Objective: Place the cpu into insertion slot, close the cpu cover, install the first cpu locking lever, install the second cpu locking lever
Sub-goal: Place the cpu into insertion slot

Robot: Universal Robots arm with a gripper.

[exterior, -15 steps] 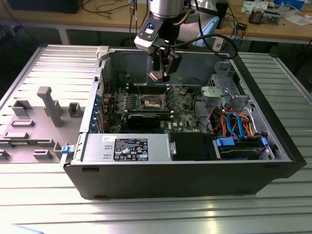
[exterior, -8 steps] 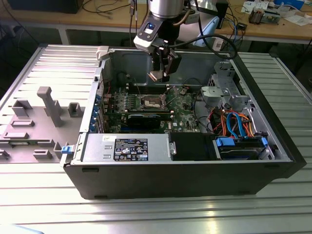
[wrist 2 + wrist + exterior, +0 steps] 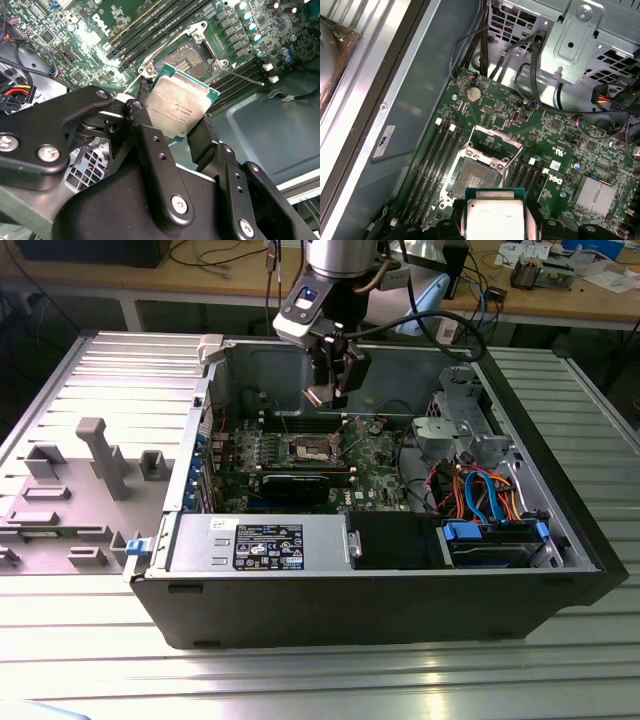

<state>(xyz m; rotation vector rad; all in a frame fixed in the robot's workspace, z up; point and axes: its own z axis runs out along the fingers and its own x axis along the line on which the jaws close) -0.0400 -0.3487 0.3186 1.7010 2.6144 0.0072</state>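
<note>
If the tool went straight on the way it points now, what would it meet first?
Probably the open insertion slot: the tool, shut on the cpu, points down at the motherboard with the slot just beyond the chip. Depth is unclear, so it might land slightly off.

I read cpu [image 3: 180, 107] lid as matte silver-grey, thin green edge. Holding it: gripper [image 3: 176, 111] plain black, silver screw heads. On insertion slot [image 3: 476, 177] dark rim, pale grey-tan centre. Bare silver cpu cover [image 3: 496, 141]. Green board [image 3: 540, 125], fine speckle of parts. Black memory slots [image 3: 436, 165], white end clips. Silver ribbed heatsink [image 3: 594, 196]. My exterior view: grey power supply [image 3: 255, 540], black label; orange and blue cables [image 3: 478, 490] at 3 o'clock of board; ribbed silver table [image 3: 400, 680].
</note>
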